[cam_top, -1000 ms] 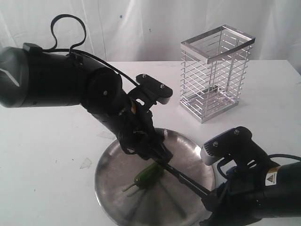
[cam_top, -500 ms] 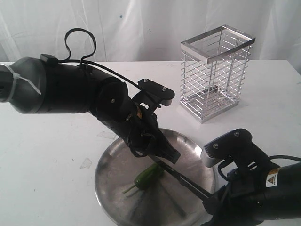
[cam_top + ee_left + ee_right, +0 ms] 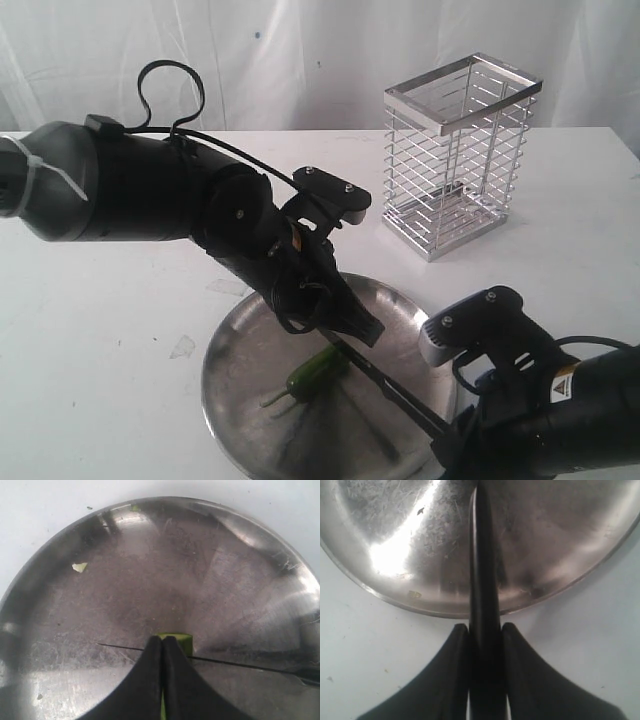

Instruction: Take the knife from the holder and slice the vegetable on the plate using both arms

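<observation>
The green pepper (image 3: 315, 372) lies on the metal plate (image 3: 225, 345), stem toward the front left. My left gripper (image 3: 362, 330) is shut, its fingertips (image 3: 156, 647) pressed together right over the pepper's cut end (image 3: 182, 641); contact cannot be told. The knife (image 3: 390, 388) slants across the plate, its thin blade (image 3: 240, 663) crossing just beyond those fingertips at the pepper. My right gripper (image 3: 445, 435) at the plate's near right rim is shut on the knife's black handle (image 3: 484, 605). The wire holder (image 3: 455, 150) stands at the back right with no knife in it.
A small pale pepper scrap (image 3: 79, 567) lies on the plate (image 3: 60, 610). The plate's rim (image 3: 420, 605) sits just ahead of my right fingers (image 3: 455, 645). White tabletop (image 3: 90, 330) surrounds the plate; a white curtain hangs behind.
The left arm swung so its gripper shifted slightly right along the pepper, then held still. The right arm slid a little left and down with the knife.
</observation>
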{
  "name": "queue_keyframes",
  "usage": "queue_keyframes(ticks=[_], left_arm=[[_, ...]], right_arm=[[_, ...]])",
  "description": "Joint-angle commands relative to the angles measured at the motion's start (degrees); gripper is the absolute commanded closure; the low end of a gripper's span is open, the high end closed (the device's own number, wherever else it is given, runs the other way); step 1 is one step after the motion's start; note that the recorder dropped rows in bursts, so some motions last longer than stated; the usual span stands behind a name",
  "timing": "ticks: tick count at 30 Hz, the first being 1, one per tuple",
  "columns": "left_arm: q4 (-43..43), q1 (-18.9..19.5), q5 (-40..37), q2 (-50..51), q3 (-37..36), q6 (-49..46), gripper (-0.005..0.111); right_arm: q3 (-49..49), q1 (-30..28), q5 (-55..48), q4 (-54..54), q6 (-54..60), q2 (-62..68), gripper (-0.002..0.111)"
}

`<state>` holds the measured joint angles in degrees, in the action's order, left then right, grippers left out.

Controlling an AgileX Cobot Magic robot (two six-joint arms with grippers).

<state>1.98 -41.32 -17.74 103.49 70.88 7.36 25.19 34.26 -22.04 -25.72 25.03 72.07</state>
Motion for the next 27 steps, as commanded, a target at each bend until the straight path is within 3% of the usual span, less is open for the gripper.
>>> queue_keyframes(ticks=[1,27], left_arm=[[0.97,0.04,-0.35,-0.12,-0.12,0.57,0.107],[4.13,0.04,-0.24,1.52,-0.12,-3.13,0.107]], right_arm=[[0.33,0.02,0.02,-0.35,0.29,0.11,0.108],[0.33,0.02,0.52,-0.52,0.29,0.11,0.108]])
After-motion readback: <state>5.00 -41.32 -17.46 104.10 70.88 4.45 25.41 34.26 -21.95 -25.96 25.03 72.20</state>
